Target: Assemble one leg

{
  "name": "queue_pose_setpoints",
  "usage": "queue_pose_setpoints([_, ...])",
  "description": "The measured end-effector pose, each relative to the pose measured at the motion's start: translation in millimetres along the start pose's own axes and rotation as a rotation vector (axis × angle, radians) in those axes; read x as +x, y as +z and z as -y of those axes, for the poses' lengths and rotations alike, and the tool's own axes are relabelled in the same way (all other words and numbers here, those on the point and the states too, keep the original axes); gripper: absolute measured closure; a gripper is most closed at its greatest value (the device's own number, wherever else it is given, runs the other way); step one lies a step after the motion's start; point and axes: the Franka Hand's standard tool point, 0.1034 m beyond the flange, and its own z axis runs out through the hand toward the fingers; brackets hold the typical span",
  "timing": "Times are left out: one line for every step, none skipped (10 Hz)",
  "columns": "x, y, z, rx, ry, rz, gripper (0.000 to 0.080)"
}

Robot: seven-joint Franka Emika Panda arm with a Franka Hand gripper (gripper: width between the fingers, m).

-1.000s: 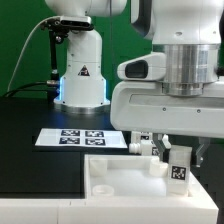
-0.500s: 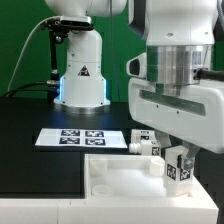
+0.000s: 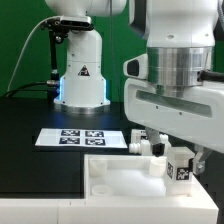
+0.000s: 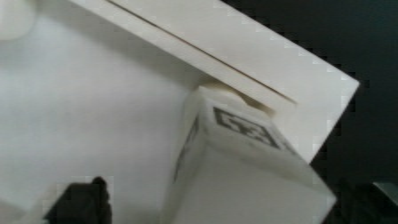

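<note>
The leg [image 3: 181,165] is a small white block with a black-and-white tag. It stands slightly tilted at the near right corner of the large white tray-like part [image 3: 125,185], between my fingers. In the wrist view the leg [image 4: 240,150] reaches from between my fingers to the tray part's corner [image 4: 107,100]. My gripper [image 3: 183,160] is around the leg. One dark fingertip [image 4: 80,200] stands apart from the leg's side with a gap. The other finger shows just right of the leg in the exterior view. A second leg [image 3: 141,144] lies behind the tray part.
The marker board [image 3: 78,138] lies flat on the black table behind the tray part. The arm's base [image 3: 82,80] stands at the back. The black table edge runs on the exterior view's left.
My hand has turned almost in place. The leg has stayed almost where it was, with its tag still facing the camera.
</note>
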Motion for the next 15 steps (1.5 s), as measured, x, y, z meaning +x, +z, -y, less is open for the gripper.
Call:
queue_pose_setpoints([-6.1, 2.3, 1.1, -0.01, -0.192, 0.013, 0.0156])
queue_pose_setpoints([-12.1, 5.4, 0.7, -0.019, -0.311, 0.028, 0.0151])
queue_pose_setpoints([-11.8, 5.4, 0.4, -0.018, -0.396, 0.029, 0.0151])
queue_pose_setpoints([-10.9, 5.3, 0.0, -0.017, -0.476, 0.029, 0.015])
queue_pose_setpoints([-10.6, 5.3, -0.1, -0.016, -0.534, 0.029, 0.015])
queue_pose_setpoints([-10.0, 5.1, -0.3, -0.017, -0.606, 0.028, 0.015])
queue_pose_setpoints([-3.0, 2.6, 3.2, -0.021, -0.882, -0.013, 0.015])
queue_pose_setpoints([0.3, 2.8, 4.8, -0.009, -0.947, -0.036, 0.015])
queue_pose_setpoints([-0.5, 3.4, 4.2, -0.01, -0.917, -0.033, 0.0173])
queue_pose_setpoints([-0.4, 3.4, 4.2, -0.01, -0.9, -0.033, 0.0173])
queue_pose_setpoints([-0.4, 3.3, 4.2, -0.008, -0.877, -0.033, 0.0345])
queue_pose_setpoints([-0.6, 3.3, 4.3, -0.007, -0.802, -0.033, 0.0519])
queue_pose_setpoints([-0.7, 3.4, 4.4, -0.005, -0.736, -0.032, 0.0515])
queue_pose_setpoints([-0.9, 3.4, 4.5, -0.003, -0.675, -0.032, 0.0515])
queue_pose_setpoints([-2.2, 4.2, 4.8, -0.008, -0.586, -0.034, 0.0515])
